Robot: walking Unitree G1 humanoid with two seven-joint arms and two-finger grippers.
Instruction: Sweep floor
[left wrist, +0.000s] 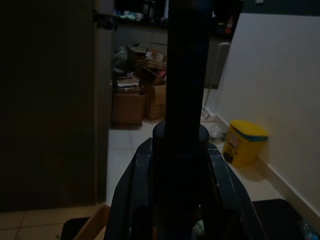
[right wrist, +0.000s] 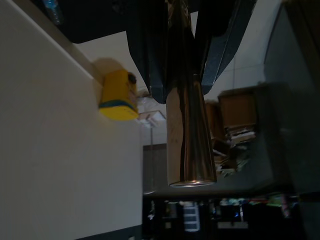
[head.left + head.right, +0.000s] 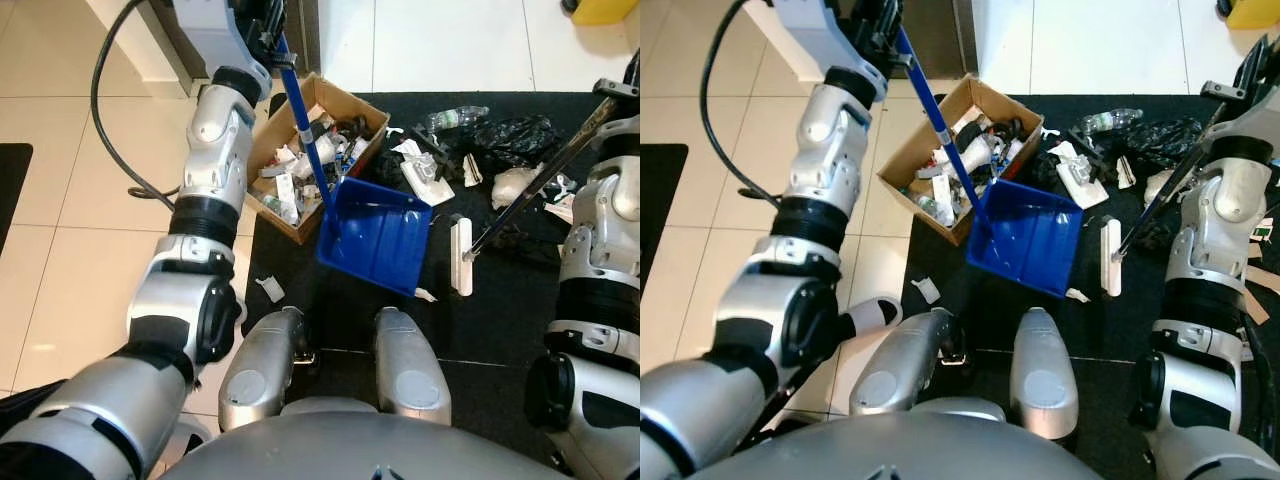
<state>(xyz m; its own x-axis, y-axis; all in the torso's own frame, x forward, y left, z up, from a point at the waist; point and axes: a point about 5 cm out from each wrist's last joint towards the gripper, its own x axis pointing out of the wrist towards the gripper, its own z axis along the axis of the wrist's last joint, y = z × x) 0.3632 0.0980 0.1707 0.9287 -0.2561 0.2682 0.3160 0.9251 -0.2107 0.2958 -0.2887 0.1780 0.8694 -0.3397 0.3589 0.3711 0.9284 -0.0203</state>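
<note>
The left gripper is clamped round the long blue handle of a blue dustpan, whose square tray tilts on the black mat just beside a cardboard box crammed with rubbish. The right gripper is closed on the metal shaft of a broom; its white head lies on the mat right of the pan. Wrappers, a plastic bottle and a black bag litter the mat beyond. A white scrap sits near the robot's foot.
</note>
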